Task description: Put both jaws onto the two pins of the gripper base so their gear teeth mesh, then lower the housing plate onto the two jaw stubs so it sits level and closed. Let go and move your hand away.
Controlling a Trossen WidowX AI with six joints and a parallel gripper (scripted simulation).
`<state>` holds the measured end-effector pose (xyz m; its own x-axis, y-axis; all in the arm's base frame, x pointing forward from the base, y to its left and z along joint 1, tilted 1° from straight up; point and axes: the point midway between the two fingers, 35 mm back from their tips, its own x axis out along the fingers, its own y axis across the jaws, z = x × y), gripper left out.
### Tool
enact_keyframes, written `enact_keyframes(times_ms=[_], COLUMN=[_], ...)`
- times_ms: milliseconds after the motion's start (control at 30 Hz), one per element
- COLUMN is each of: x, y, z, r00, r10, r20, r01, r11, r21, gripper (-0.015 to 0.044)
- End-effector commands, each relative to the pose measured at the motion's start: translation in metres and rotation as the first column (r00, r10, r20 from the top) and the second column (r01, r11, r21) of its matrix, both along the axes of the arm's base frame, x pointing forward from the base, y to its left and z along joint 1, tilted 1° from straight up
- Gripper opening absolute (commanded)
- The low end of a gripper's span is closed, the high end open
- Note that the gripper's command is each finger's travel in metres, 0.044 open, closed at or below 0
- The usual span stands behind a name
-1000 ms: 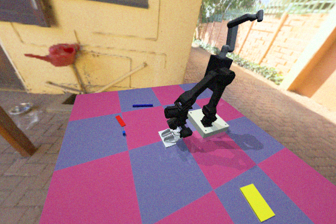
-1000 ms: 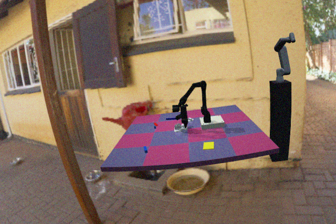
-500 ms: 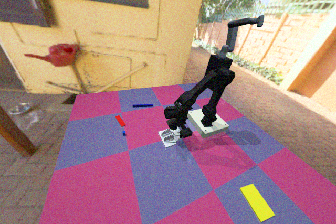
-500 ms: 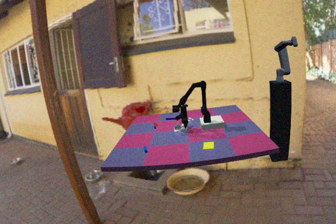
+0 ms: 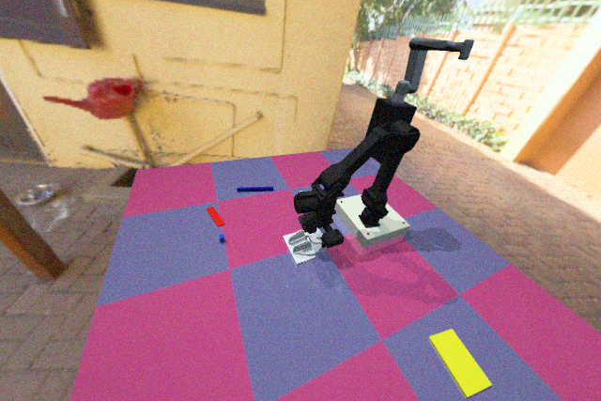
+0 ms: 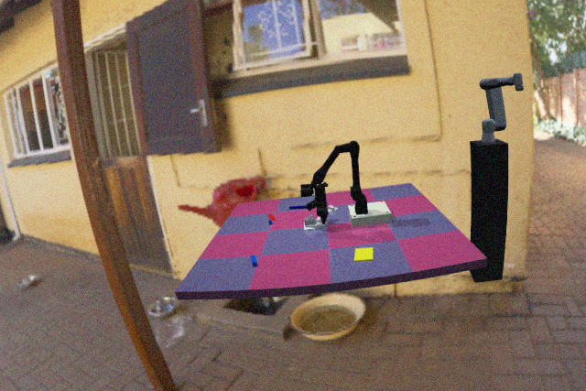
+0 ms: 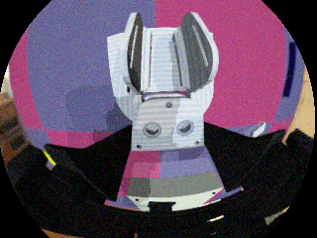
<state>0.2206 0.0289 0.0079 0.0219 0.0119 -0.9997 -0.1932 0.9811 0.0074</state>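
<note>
while the top view is the reference, going left to right: red strip [image 5: 215, 216] [image 6: 271, 216] lies flat, small blue block [image 5: 222, 238] [image 6: 270, 222] just beside its near end. dark blue bar [image 5: 254, 189] [image 6: 298, 207] [image 7: 289, 69] lies crosswise farther back.

next, gripper base [image 5: 297, 259] [image 6: 312, 228] [image 7: 116, 74], flat on the checkered table [image 5: 175, 338] [image 6: 293, 273] [image 7: 248, 55], in front of the arm. jaw pair [image 5: 300, 243] [image 6: 310, 220] [image 7: 165, 84] is over it, two walls side by side, long axes roughly parallel, free ends pointing away from the robot's own mount, leftward here. tooth mesh hidden, can't call it.

housing plate [image 7: 168, 119] sits at the robot-side ends of the jaws, rounded edge toward them, straight edge back toward the arm, two big holes side by side across it. gripper [image 5: 321, 239] [image 6: 323, 220] [image 7: 166, 126] is pinching that plate by its sides, one finger per side. looks near level; can't tell if it's seated on the stubs.

right of that, arm mount [image 5: 383, 231] [image 6: 371, 221], pale slab. yellow plate [image 5: 460, 362] [image 6: 363, 254] [image 7: 50, 159] is well apart, near side, flat.
</note>
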Motion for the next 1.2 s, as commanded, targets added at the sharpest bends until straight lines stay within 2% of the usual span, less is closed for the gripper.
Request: enact_keyframes(times_ms=[0, 1167], x=[-0.0003, -0.0002], y=[0.0007, 0.0008], z=[-0.0013, -0.0086], r00=[1.0, 1.0], r10=[-0.003, -0.003], r20=[-0.004, -0.004], r01=[0.003, 0.003], r11=[1.0, 1.0], r21=[0.004, 0.004], gripper=[0.0351, 0.0351])
